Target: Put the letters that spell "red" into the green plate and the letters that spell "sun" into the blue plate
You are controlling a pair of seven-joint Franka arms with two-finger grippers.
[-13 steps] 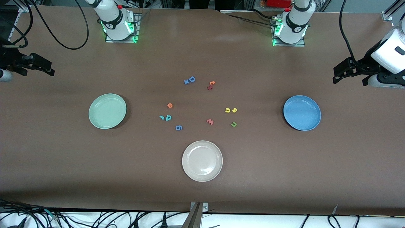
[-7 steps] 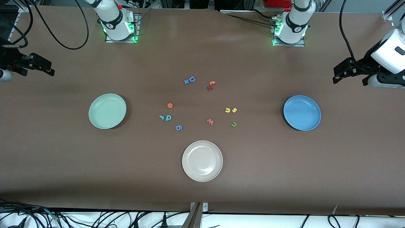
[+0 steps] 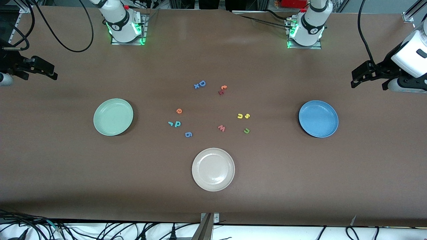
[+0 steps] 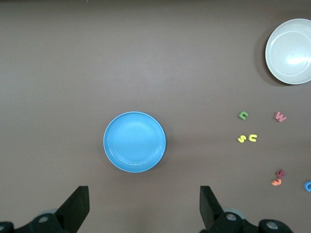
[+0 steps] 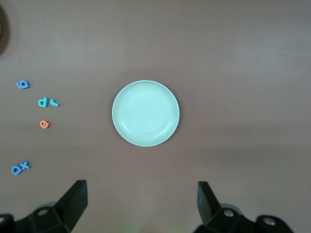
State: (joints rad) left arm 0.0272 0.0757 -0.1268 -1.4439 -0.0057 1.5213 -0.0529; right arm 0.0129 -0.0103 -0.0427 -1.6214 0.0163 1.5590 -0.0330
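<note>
Both grippers are parked up in the air with nothing in them. Left gripper hangs over the left arm's end of the brown bench, jaws spread wide, looking straight down at the round medium-blue plate with the raised rim. Right gripper is over the right arm's end, jaws just as wide, above the round pale mint-green plate. Neither arm is touching anything.

All the little foam letters sit in the middle of the bench, between those two plates. Toward the green plate: orange lowercase e, and a bit nearer the front camera the teal d with the smaller teal r just beside it. Toward the blue plate: yellow u and yellow s side by side, green n a little nearer the camera.

Extras: blue a, red-pink w, blue capital D with x, red and orange letter pair, and a round beige-white plate toward the bench's front edge. All three plates hold nothing.
</note>
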